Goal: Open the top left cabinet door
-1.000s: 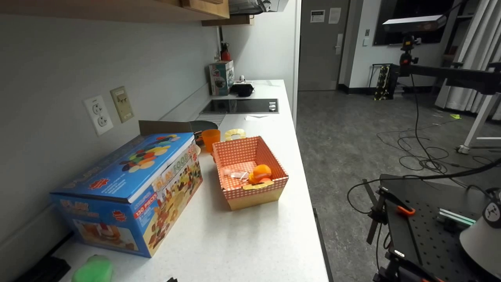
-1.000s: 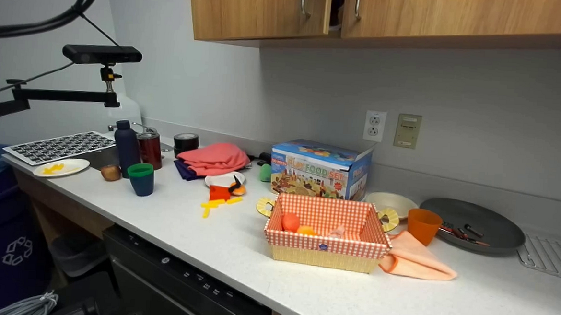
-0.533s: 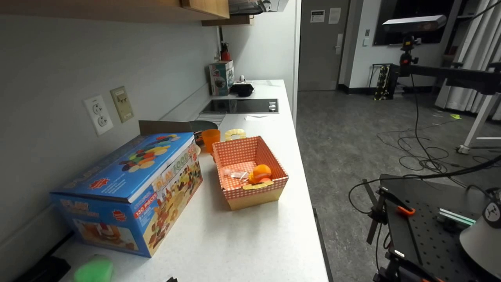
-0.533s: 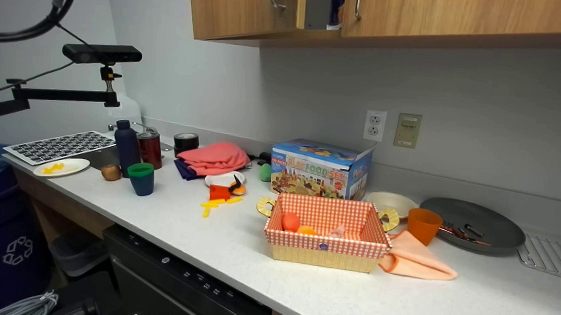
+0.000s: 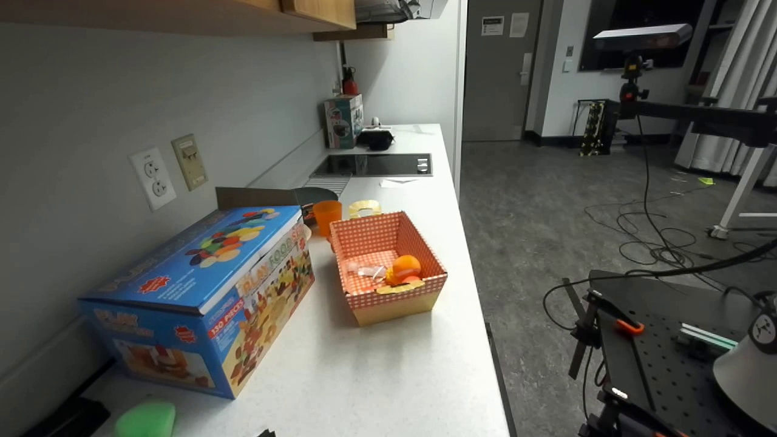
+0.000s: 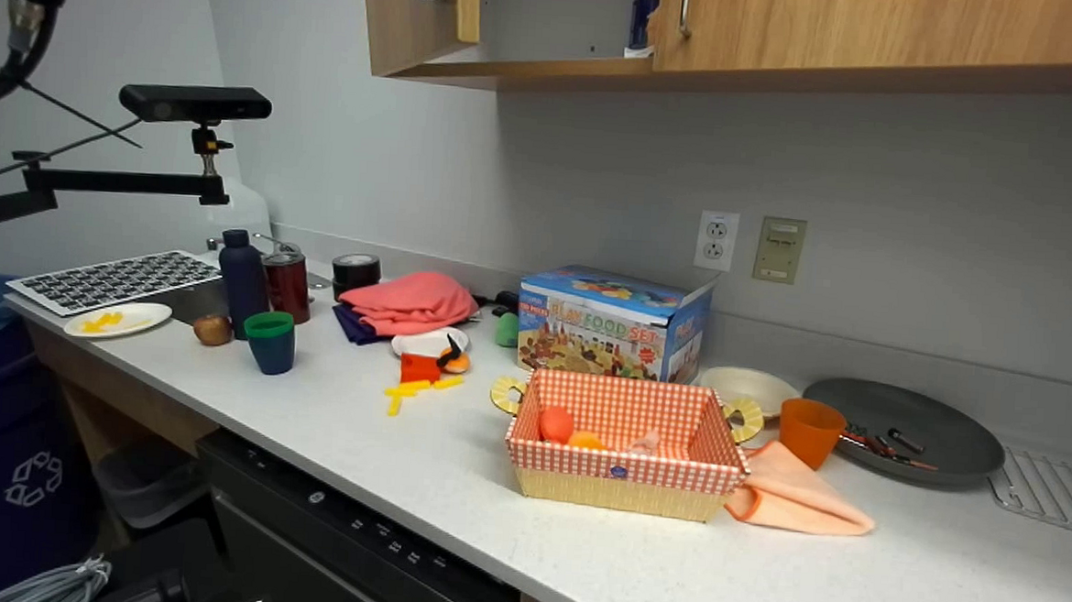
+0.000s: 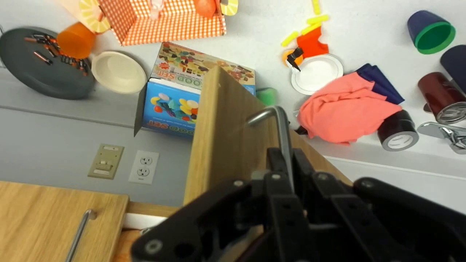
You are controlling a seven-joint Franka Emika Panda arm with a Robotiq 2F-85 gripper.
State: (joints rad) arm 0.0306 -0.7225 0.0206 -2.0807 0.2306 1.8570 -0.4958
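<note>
Top left cabinet door (image 6: 413, 28), at eleven o'clock in an exterior view, standing partly open, apparently hinged along its left edge. Farther right, between one and two o'clock, the neighbouring door (image 6: 890, 30) looks closed. In the wrist view, the metal handle (image 7: 284, 134) lies off centre toward three o'clock; the claw (image 7: 289, 160), reaching in from five, is narrowed around it, gripping it. Opening further likely calls for a curved outward pull, the claw turning with the door to avoid slipping.
</note>
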